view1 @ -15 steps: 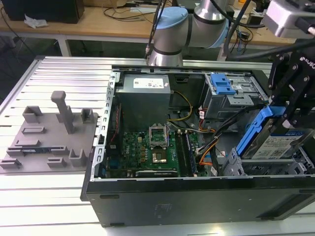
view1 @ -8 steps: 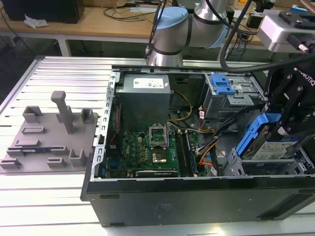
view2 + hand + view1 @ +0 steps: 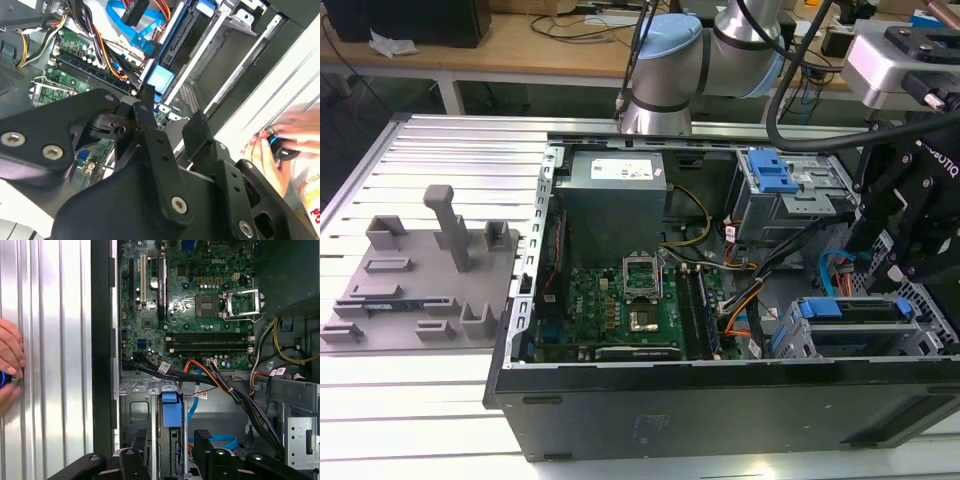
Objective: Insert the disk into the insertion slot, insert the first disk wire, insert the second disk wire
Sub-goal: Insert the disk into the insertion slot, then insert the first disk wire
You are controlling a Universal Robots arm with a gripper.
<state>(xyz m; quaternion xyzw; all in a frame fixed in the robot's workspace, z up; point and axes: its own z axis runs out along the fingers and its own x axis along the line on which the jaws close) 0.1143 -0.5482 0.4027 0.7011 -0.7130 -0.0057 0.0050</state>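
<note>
The disk's bright-blue caddy (image 3: pixel 853 310) lies in the insertion slot, the low grey perforated cage (image 3: pixel 792 340) at the case's corner on the exterior view's right. My black gripper (image 3: pixel 892 272) hangs just above that cage. In both wrist views its fingers (image 3: pixel 204 442) are spread apart with nothing clamped, so it is open (image 3: pixel 172 107). In the first wrist view the caddy's blue end (image 3: pixel 170 410) sits below the gap between them. A loose blue flat cable (image 3: pixel 220 441) and a bundle of orange and black wires (image 3: pixel 197 371) lie beside the cage.
The taller grey box with a blue tab (image 3: pixel 770 172) stands behind the cage. The green motherboard (image 3: pixel 620 300) covers part of the case floor. A person's hand (image 3: pixel 10 362) rests on the ribbed aluminium table outside the case wall. A grey fixture plate (image 3: pixel 420 280) lies on the exterior view's left.
</note>
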